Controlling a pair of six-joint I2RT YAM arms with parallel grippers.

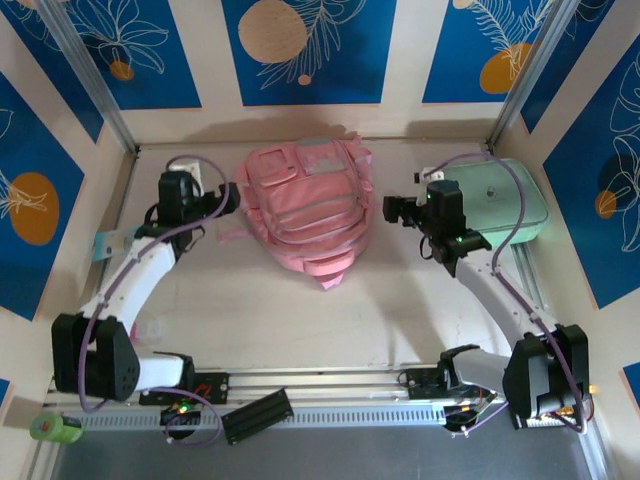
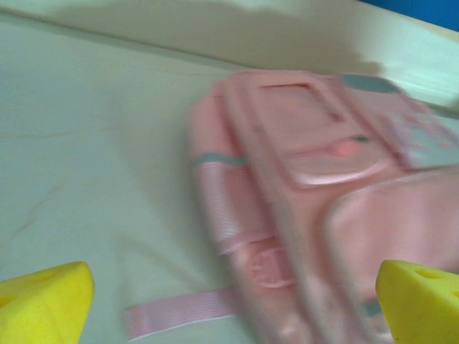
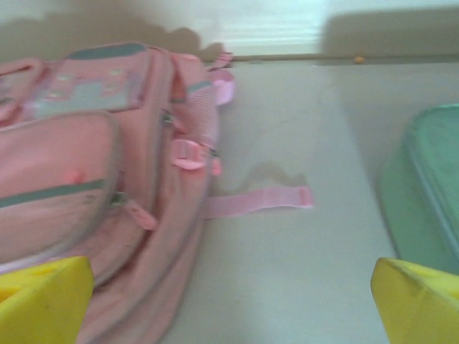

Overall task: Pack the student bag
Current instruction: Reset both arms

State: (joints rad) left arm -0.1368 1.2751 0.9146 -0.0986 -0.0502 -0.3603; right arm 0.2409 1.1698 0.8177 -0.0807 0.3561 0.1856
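The pink backpack (image 1: 308,210) is lying flat in the middle of the table (image 1: 250,310), toward the back wall, pockets facing up. Its long axis runs pretty much front to back: the wide end with the greyish patch (image 1: 322,155) points at the wall, the narrower end at the arm bases. A loose strap (image 3: 258,201) trails off its right side. The left gripper (image 1: 228,197) and right gripper (image 1: 393,210) sit either side of it, both spread wide with nothing in them. A mint green case (image 1: 510,200) is off to the right.
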